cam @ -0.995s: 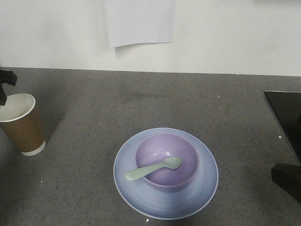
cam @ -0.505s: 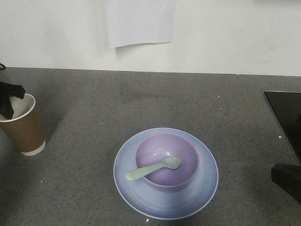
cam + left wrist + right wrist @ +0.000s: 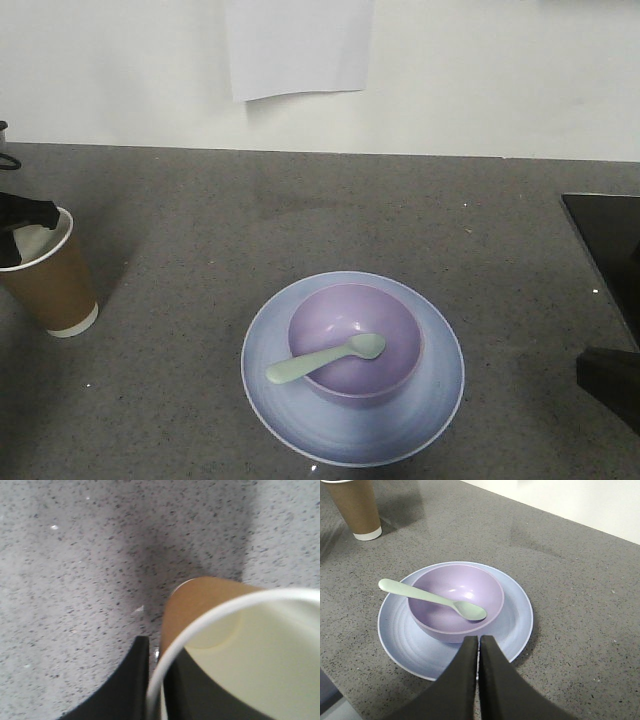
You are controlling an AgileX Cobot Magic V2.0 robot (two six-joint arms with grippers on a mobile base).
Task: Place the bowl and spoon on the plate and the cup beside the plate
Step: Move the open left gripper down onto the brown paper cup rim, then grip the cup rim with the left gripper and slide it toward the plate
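Brown cup (image 3: 45, 275), left gripper (image 3: 25, 228) pinching rim

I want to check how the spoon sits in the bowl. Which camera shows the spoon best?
The right wrist view: the spoon is close and whole, scoop inside the bowl, handle over the rim. The front view shows the spoon whole but smaller. The left wrist view misses it.

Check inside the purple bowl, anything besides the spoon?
Only the spoon shows in the bowl: its head rests inside, its handle sticks out over the rim above the plate. The rest of the bowl's inside looks bare. What lies directly under the spoon head is hidden.
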